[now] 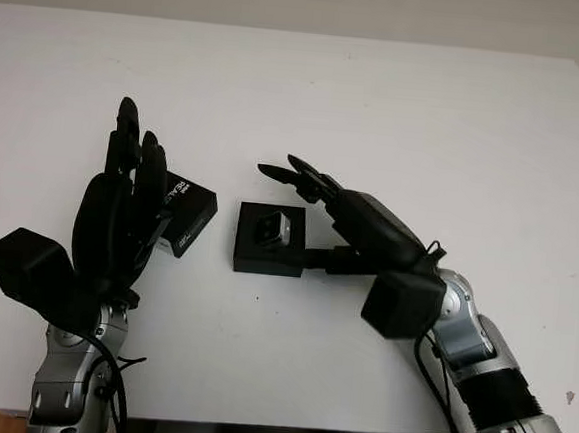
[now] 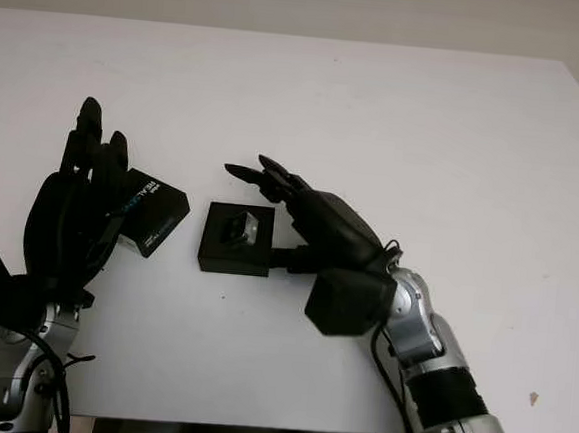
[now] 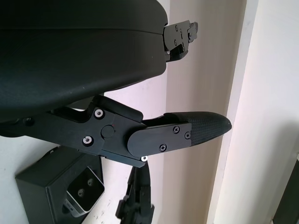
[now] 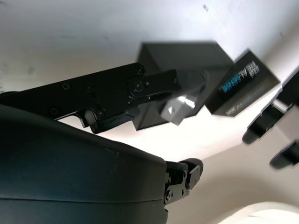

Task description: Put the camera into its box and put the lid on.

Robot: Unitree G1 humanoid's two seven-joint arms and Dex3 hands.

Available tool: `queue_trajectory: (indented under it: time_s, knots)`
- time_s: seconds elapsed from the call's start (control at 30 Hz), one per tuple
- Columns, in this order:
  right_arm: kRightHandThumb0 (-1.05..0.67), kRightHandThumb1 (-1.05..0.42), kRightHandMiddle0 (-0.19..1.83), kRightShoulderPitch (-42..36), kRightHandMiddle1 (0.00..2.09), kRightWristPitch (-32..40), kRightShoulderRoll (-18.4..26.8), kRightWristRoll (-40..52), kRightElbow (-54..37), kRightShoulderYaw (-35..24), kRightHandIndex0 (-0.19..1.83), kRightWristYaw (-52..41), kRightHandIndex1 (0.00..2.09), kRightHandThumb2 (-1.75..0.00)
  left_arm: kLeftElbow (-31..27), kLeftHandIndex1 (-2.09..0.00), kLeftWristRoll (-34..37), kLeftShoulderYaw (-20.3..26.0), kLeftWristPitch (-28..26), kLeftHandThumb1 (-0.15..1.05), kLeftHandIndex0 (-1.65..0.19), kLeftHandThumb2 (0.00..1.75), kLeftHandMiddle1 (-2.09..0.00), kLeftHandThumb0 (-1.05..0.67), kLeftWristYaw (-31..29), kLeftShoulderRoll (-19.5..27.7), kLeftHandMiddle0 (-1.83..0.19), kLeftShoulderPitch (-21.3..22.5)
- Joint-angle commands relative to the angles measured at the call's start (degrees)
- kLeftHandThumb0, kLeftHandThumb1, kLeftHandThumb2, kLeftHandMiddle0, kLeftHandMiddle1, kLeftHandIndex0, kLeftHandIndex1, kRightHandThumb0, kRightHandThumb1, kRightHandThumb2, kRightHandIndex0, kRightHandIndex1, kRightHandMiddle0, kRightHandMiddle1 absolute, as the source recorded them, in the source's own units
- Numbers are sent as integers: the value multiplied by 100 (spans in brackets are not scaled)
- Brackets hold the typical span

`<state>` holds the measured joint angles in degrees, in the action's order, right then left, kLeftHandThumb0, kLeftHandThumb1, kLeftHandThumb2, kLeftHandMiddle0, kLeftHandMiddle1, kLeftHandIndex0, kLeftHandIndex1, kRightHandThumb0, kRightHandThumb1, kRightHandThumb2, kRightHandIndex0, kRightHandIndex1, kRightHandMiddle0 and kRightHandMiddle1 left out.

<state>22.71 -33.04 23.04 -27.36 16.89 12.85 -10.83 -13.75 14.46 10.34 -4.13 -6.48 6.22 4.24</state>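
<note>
White table is carrying a small black box near the middle of its front half, with the silver camera sitting inside it. Just left of it, the black lid is lying tilted. Beside the lid, the left hand is hovering open, holding nothing. Against the box's right side, the right hand is hovering open, fingers extended over it.

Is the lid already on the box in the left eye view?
No, the box is uncovered with the camera visible inside, and the lid lies on the table beside the left robot hand.
</note>
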Motion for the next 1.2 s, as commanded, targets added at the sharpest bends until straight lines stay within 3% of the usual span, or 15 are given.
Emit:
queue_trajectory:
  time_s: [0.0,0.2,0.5,0.83,1.17]
  knots:
    - [-65,-105,1,-90,30,-210,138,-143,-138,54,3,127,9,-50,-96,0,-32,-8,11,105,19,54,0,-69,10,15,19,-62]
    - [-70,-105,-9,-123,33,-334,407,-440,-242,184,-7,62,4,-63,-120,0,2,-4,-3,105,19,54,0,-69,-2,7,19,-74]
    - [-77,-105,-13,66,28,-442,664,-654,-137,421,-15,-204,1,-64,-112,0,-23,-7,14,105,19,55,0,-68,5,9,19,-82]
    - [-82,-105,-2,235,28,-477,916,-1281,-156,594,-13,-54,4,-63,-149,0,-62,4,12,105,19,55,0,-68,38,27,19,-89]
    - [-79,-105,9,-100,30,-247,1328,-1352,-451,530,-9,-318,6,-58,-238,0,-6,44,-59,105,19,54,0,-68,22,77,19,-104]
